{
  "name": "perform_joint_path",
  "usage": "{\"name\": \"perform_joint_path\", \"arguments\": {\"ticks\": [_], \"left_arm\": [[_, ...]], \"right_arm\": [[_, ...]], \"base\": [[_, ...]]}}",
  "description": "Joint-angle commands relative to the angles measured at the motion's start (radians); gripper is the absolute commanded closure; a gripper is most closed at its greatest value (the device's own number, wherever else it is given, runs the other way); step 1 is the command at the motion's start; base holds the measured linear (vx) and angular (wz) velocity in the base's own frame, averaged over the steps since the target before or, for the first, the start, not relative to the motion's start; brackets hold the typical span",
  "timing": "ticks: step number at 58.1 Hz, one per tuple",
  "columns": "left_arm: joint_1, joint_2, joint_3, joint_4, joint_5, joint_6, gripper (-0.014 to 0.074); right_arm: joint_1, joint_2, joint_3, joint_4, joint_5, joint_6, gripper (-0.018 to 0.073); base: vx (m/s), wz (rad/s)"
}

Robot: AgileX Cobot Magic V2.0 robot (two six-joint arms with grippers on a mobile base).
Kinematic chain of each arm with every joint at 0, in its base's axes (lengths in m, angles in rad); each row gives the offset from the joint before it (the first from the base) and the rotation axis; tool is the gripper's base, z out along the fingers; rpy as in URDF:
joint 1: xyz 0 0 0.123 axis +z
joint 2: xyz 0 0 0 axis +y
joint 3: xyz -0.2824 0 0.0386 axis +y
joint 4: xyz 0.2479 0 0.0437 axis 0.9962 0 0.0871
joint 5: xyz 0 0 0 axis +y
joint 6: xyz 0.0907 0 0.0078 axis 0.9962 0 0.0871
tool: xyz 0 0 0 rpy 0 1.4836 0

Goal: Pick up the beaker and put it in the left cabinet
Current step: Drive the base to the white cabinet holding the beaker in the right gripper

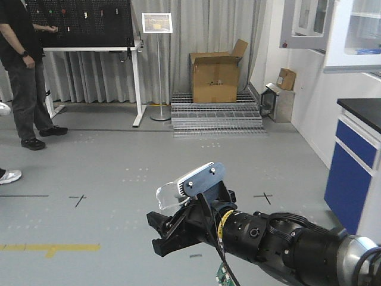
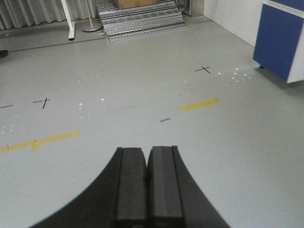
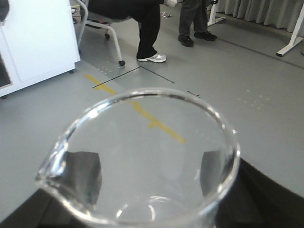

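Grey floor (image 1: 119, 149), outstretched right gripper (image 3: 148, 175) clasping beaker (image 3: 137, 137); left gripper (image 2: 146, 183) closed

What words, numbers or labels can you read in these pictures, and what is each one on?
No text is readable.
White framed sign on a thin metal stand: print too small to read.
Small tags on the black pegboard: too small.
Clear glass beaker: no marks legible.
Brown cardboard box: no readable print.
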Motion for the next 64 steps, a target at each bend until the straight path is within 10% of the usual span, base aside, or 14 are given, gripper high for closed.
{"name": "perform_joint_path", "arguments": {"ticks": [1,64], "left_arm": [[-0.006,-0.01,-0.019,-0.011,-0.083,-0.001,0.0603],[-0.006,-0.01,-0.019,-0.01,-0.083,-0.001,0.0603]], "right_arm": [[-0.006,-0.05,-0.032,0.015,-0.067,0.0,0.0334],[-0.006,-0.05,-0.032,0.011,-0.06,0.0,0.0334]], "base": [[0.77,0.06],[0.78,0.01]]}}
